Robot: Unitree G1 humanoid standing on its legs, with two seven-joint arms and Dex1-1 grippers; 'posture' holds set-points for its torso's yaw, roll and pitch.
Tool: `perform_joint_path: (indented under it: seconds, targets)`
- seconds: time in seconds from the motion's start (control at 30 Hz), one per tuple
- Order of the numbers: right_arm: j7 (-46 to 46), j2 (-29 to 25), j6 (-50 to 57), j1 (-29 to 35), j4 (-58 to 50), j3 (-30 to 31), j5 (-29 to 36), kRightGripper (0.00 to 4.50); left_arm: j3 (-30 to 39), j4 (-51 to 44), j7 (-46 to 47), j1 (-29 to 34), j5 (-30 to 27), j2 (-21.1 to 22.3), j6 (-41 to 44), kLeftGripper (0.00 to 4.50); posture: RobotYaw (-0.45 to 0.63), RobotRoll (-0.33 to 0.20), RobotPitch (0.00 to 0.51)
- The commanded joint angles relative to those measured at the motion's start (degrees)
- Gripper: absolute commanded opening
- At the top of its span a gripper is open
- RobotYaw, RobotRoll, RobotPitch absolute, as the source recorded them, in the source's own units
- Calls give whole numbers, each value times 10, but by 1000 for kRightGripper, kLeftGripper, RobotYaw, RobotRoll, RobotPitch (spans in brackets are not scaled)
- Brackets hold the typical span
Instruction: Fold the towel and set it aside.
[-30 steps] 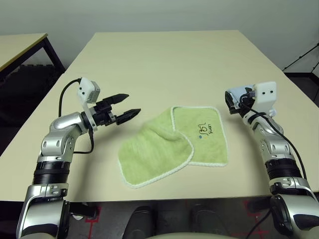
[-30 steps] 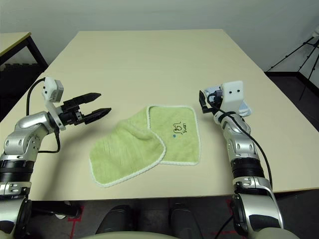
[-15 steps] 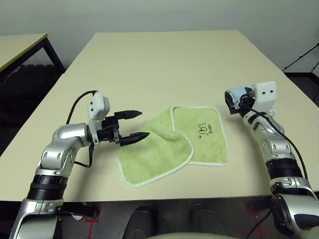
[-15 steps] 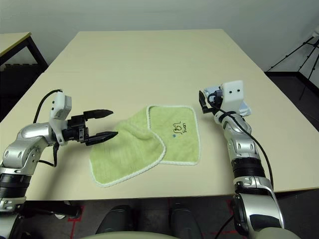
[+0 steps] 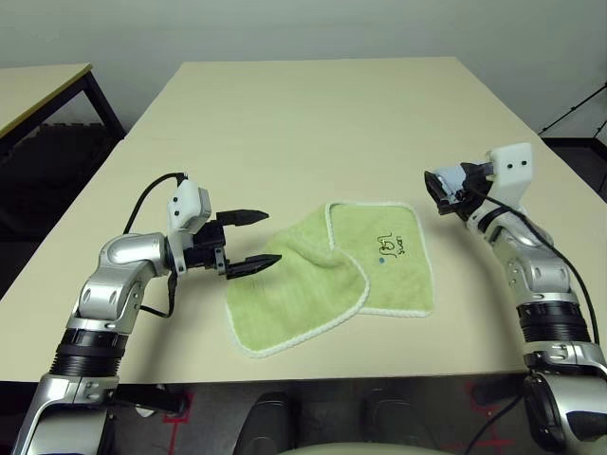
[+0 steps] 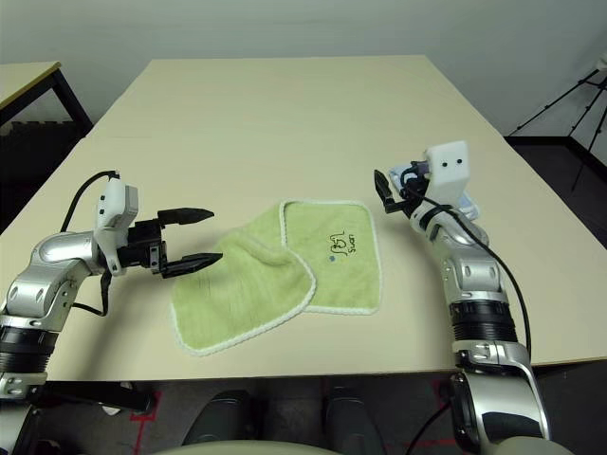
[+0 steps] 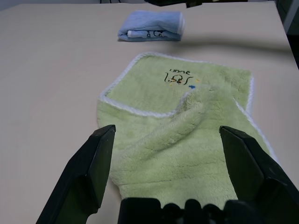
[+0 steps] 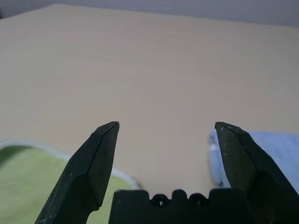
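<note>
Table fills most of the head view, beige top. Towel lies lower centre on it, light green w/ white edging, partly folded: left part lapped over the flat right part, which shows dark writing + blue dot. Left gripper at centre-left, jaws spread wide, holding nothing, tips just beside the towel's left edge, pointing at it. Right gripper centre-right, raised, jaws wide, empty, near towel's upper right corner, apart from it. Small blue cloth folded beyond the towel, in left wrist view.
</note>
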Motion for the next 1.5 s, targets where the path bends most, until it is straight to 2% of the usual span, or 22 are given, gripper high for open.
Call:
perform_joint_path:
  seconds: [0.03, 0.2, 0.37, 0.53, 0.97, 1.2, 1.5]
  targets:
    - [46, -38, 121, 2, -58, -4, 59, 4461, -11, 4, 3, -7, 10, -3, -2, 4500, 97, 0, 13]
    - [92, -96, 243, -14, -77, 29, 85, 4461, -13, 12, 2, -13, 13, -4, -4, 4500, 89, 0, 15]
    - [91, -108, 273, -63, 2, 71, 45, 4461, -13, 20, 4, -17, 15, -4, -6, 4500, 92, 0, 16]
    - [74, -87, 265, -111, 101, 107, -3, 4461, -14, 20, 8, -16, 15, -4, -7, 4500, 96, 0, 15]
    - [93, -12, 197, -239, 339, 136, -71, 4461, -16, 19, 12, -16, 19, -3, -9, 4500, 100, 0, 15]
    - [123, 6, 162, -304, 461, 152, -112, 4461, -15, 15, 12, -12, 20, 0, -7, 4500, 115, 0, 21]
    - [147, 16, 139, -349, 552, 160, -153, 4461, -13, 9, 16, -5, 20, 4, -6, 4500, 125, 0, 16]
